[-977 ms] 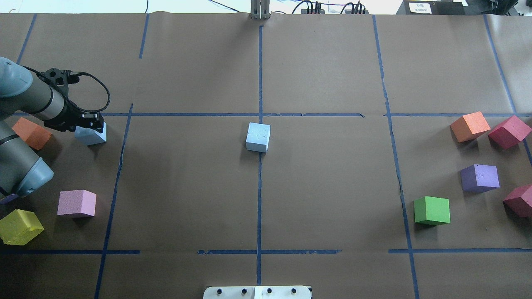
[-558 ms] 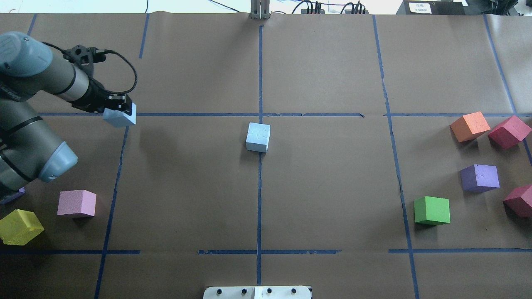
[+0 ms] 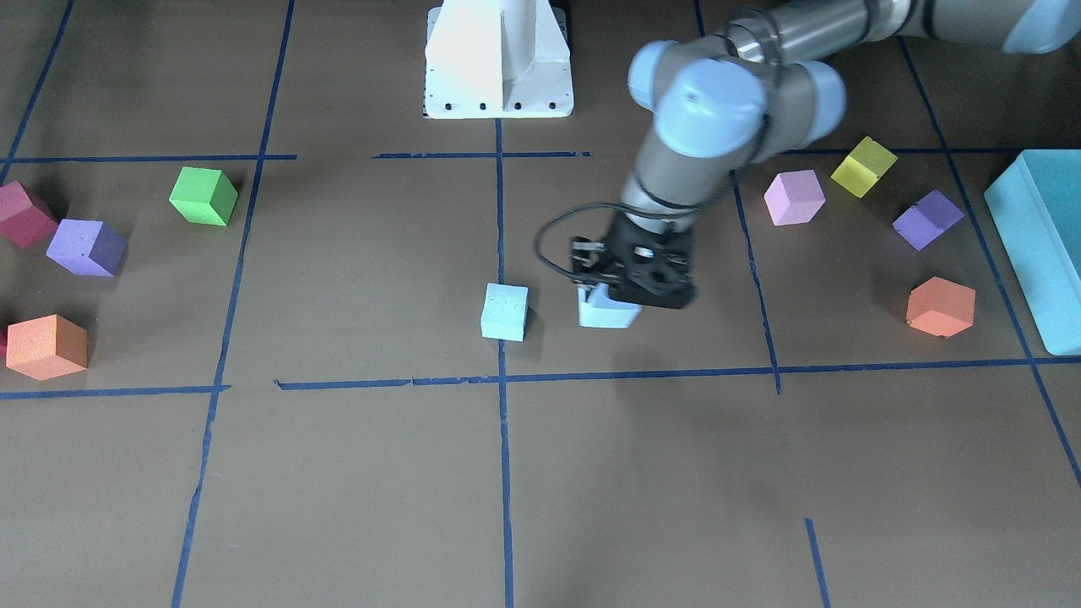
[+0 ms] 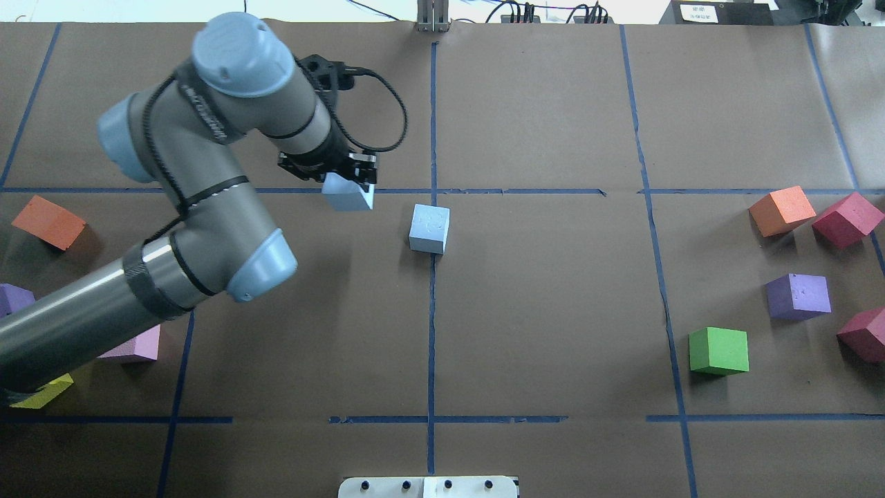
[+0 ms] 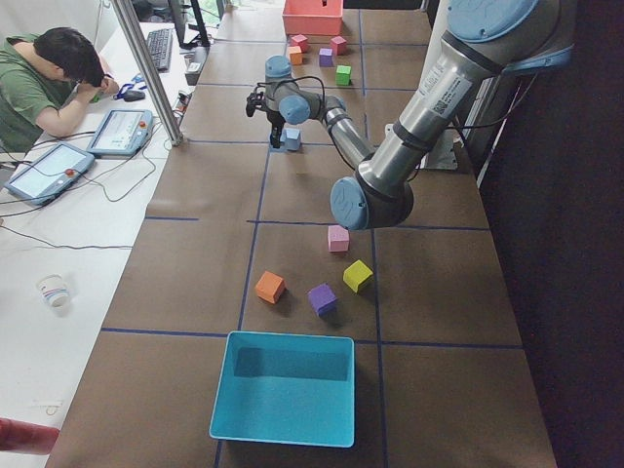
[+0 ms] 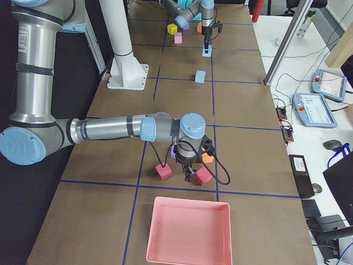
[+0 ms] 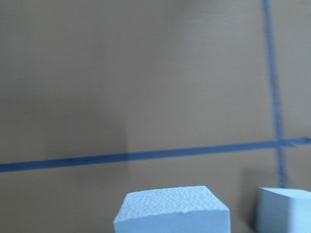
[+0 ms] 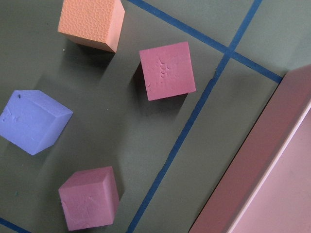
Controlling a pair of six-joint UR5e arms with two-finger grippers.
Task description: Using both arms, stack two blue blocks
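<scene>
My left gripper (image 4: 351,181) is shut on a light-blue block (image 4: 349,199) and holds it above the table, just left of the second light-blue block (image 4: 429,229) on the centre tape line. In the front view the held block (image 3: 608,312) hangs under the gripper (image 3: 629,283), to the right of the resting block (image 3: 505,312). The left wrist view shows the held block (image 7: 172,211) at the bottom and the other block (image 7: 284,208) at the lower right. My right gripper (image 6: 190,174) shows only in the exterior right view, over red cubes. I cannot tell whether it is open or shut.
Orange (image 4: 48,221), pink (image 4: 135,346), purple (image 4: 12,299) and yellow cubes lie at the left. Orange (image 4: 781,209), red (image 4: 847,219), purple (image 4: 798,296) and green (image 4: 719,351) cubes lie at the right. A teal box (image 3: 1039,245) and a pink tray (image 6: 187,232) stand at the table's ends.
My left gripper has lifted the blue block from the left side and carried it rightwards to just beside the central blue block. The central block has not moved.
</scene>
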